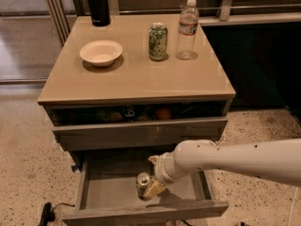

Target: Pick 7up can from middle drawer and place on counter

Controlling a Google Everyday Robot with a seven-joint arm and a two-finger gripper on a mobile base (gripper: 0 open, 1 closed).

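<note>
The 7up can (pixel 142 181) stands upright on the bare grey floor of the open middle drawer (pixel 110 194), near the drawer's middle. My gripper (pixel 151 187) reaches down into the drawer from the right, at the end of the white arm, and sits right against the can's right side. The beige counter (pixel 136 79) is the top of the cabinet above.
On the counter stand a white bowl (pixel 100 52), a green patterned can (pixel 157 42), a clear water bottle (pixel 187 29) and a black flask (pixel 97 4). The upper drawer (pixel 141 113) is slightly open with snacks inside. A black cable (pixel 47 213) lies on the floor at the left.
</note>
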